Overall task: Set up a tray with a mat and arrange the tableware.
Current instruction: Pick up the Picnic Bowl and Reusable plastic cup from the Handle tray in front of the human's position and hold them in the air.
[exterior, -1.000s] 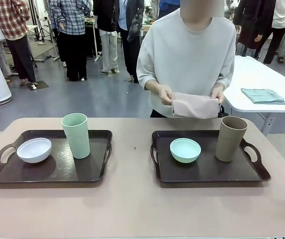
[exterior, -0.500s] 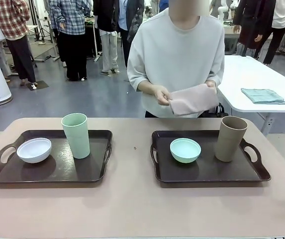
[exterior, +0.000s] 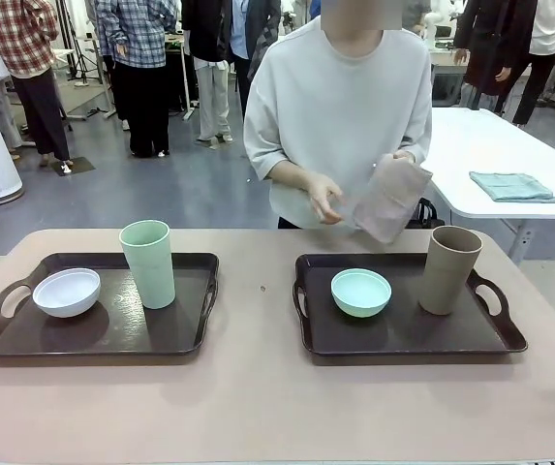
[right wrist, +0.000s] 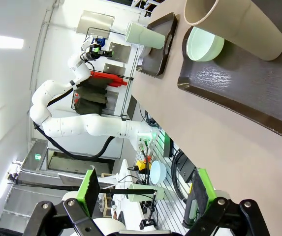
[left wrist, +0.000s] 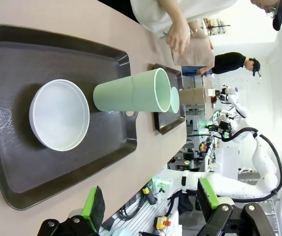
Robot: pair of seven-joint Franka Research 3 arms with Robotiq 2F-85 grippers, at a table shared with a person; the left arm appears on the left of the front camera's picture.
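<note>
— Between the fingers of the left gripper (left wrist: 150, 201), is anything held?
— Nothing. Its jaws stand wide and empty. The right gripper (right wrist: 144, 187) is released likewise.
— What lies nearest ahead of each?
— Ahead of the left gripper is the left tray (left wrist: 13, 59). The white bowl (left wrist: 59, 122) sits closer, and the pale green cup (left wrist: 131, 91) stands upright just beyond it. Ahead of the right gripper is the right tray (right wrist: 239, 88). It carries the mint green bowl (right wrist: 204, 44) and the brown cup (right wrist: 234, 22), which stand side by side without touching.
— And the mat?
— Farthest from both. The mat (exterior: 391, 197) hangs folded beyond the table's far edge, held up by the person, with one hand (exterior: 323, 199) just beside it. Its long axis is near vertical and tilted. It is over neither tray.
— Which arm is nearer?
— The right, in my judgement. The mat hangs just past the right tray's far rim, well apart from the left tray. Neither tray has a mat yet and both are occupied, so one likely needs clearing first.
</note>
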